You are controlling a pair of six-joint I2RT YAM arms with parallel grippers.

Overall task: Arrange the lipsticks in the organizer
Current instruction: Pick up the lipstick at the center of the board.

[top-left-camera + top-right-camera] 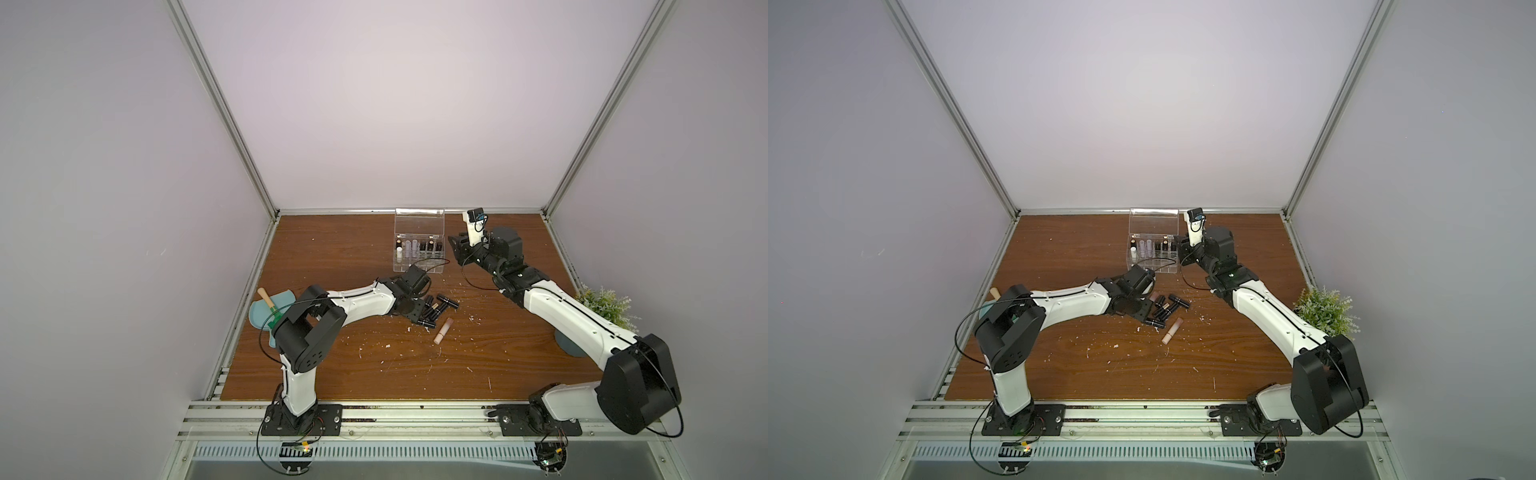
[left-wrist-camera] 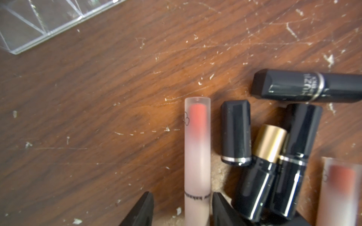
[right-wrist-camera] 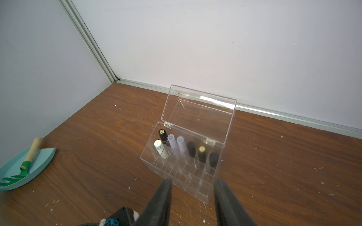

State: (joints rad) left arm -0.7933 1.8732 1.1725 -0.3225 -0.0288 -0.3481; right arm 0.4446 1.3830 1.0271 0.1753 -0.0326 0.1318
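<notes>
Aluminium rail [image 1: 415, 415], scratched wooden table [image 1: 415, 374], pale walls [image 1: 415, 104]

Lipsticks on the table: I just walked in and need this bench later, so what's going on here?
It's a sorting job. The clear organizer has its lid open, and seven lipsticks already stand in it. The left gripper is down at the loose pile, open, with its jaws either side of a frosted pink tube that it has not yet gripped. The right gripper hovers open and empty near the organizer.
</notes>
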